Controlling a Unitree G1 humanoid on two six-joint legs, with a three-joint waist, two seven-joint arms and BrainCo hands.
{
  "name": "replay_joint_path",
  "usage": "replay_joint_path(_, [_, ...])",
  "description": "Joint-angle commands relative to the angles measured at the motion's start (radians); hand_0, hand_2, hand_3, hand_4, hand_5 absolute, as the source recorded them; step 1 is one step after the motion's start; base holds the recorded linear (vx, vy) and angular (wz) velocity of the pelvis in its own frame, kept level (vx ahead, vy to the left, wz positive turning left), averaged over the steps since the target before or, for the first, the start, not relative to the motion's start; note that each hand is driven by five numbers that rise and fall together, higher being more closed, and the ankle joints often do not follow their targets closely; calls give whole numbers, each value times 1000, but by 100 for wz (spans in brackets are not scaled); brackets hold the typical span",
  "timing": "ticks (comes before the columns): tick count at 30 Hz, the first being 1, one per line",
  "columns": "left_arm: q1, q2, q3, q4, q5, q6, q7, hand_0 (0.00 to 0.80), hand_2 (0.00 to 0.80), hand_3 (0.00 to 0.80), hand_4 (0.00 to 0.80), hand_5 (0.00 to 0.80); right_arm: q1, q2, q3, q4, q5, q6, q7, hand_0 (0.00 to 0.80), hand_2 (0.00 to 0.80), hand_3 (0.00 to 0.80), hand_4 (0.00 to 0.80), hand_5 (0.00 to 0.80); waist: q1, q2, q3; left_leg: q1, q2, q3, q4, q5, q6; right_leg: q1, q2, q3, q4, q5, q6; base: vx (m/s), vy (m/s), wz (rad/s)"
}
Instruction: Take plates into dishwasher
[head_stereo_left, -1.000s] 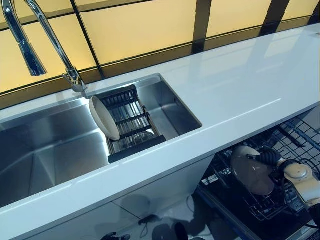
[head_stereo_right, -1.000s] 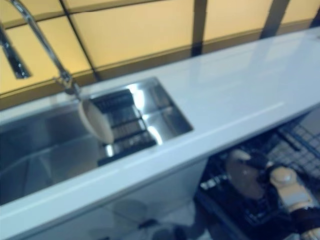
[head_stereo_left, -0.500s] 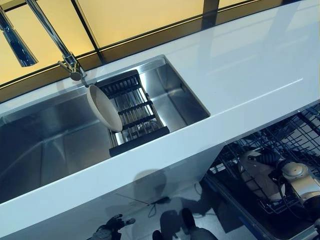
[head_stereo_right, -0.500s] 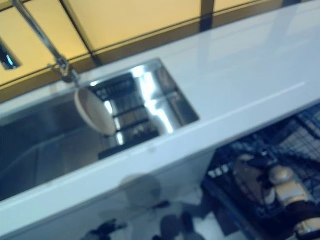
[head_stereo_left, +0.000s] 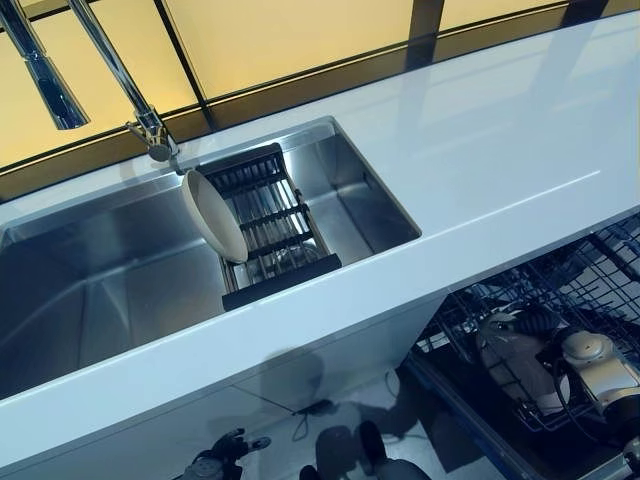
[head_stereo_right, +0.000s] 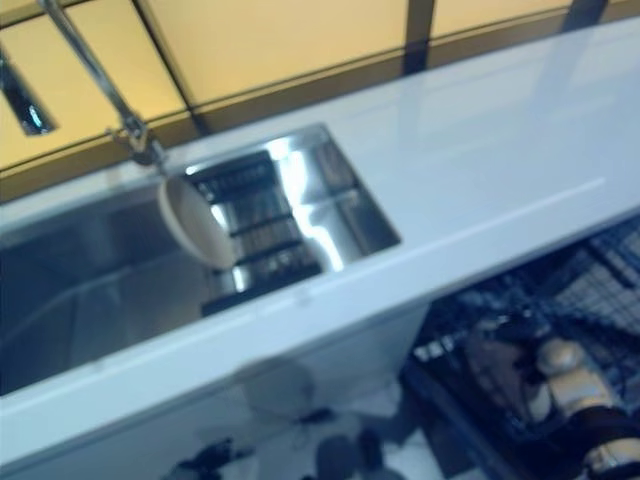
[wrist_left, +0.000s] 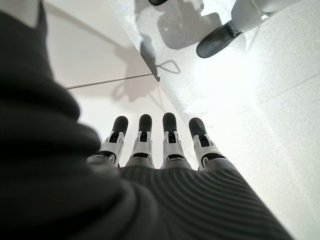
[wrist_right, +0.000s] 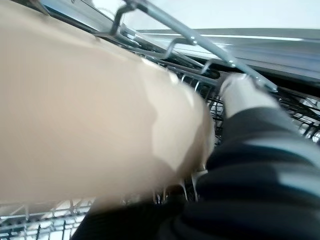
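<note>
A beige plate (head_stereo_left: 508, 352) stands tilted among the wires of the dishwasher's lower rack (head_stereo_left: 596, 272) at the lower right, below the counter. My right hand (head_stereo_left: 541, 320) is shut on its upper rim. In the right wrist view the plate (wrist_right: 90, 115) fills most of the picture, with my thumb (wrist_right: 244, 93) at its edge and rack wires (wrist_right: 200, 46) behind. A second beige plate (head_stereo_left: 214, 215) stands on edge in the black drying rack (head_stereo_left: 276, 232) inside the sink. My left hand (wrist_left: 155, 145) hangs low with straight fingers, holding nothing.
The steel sink (head_stereo_left: 100, 290) with its tall faucet (head_stereo_left: 112, 66) is set in the long white counter (head_stereo_left: 480, 150). The dishwasher rack sticks out under the counter's front edge. My own foot (wrist_left: 219, 39) shows on the pale floor.
The camera has shifted a little. My right hand has lowered the plate deeper into the dishwasher rack; its face no longer shows round. The plate in the sink has not moved.
</note>
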Motion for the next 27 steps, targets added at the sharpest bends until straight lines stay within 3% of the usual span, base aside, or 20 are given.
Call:
replay_joint_path(1, [-14, 37, -20, 58, -18, -1, 14, 0, 0, 0, 0, 0, -8, -22, -81, -46, 38, 3, -37, 0, 0, 0, 0, 0, -1, -69, -56, -11, -15, -22, 4, -63, 41, 21, 3, 34, 1, -46, 30, 0, 0, 0])
replay_joint_path(9, [12, 45, 19, 71, -19, -7, 14, 0, 0, 0, 0, 0, 60, -128, -247, -195, 126, 74, 1, 0, 0, 0, 0, 0, -29, -102, -75, 2, -6, 2, 4, -71, 42, 27, 16, 63, 1, -44, 33, 22, 22, -5])
replay_joint_path(14, [29, 45, 38, 89, -19, -17, 13, 0, 0, 0, 0, 0, 113, -211, -342, -198, 172, 98, 30, 0, 0, 0, 0, 0, -38, -127, -99, 4, -2, 15, 4, -75, 43, 27, 26, 80, 1, -43, 34, 30, 31, -6])
replay_joint_path(23, [56, 52, 28, 99, -19, -23, 22, 0, 0, 0, 0, 0, 146, -352, -419, 57, 256, 204, 68, 0, 0, 0, 0, 0, -17, -174, -138, 9, 7, 4, 4, -72, 42, 40, 37, 85, 1, -42, 36, 29, 9, -7])
replay_joint_path(25, [55, 58, 23, 103, -26, -19, 23, 0, 0, 0, 0, 0, 132, -378, -427, 121, 272, 190, 52, 0, 0, 0, 0, 0, -11, -182, -146, 11, 10, 0, 4, -69, 41, 43, 39, 84, 1, -41, 37, 41, -5, -1])
replay_joint_path(27, [52, 68, 9, 109, -38, -15, 21, 0, 0, 0, 0, 0, 87, -435, -449, 200, 324, 133, 7, 0, 0, 0, 0, 0, 2, -192, -154, 14, 13, -10, 4, -67, 41, 50, 40, 79, 1, -40, 38, 51, 4, -1])
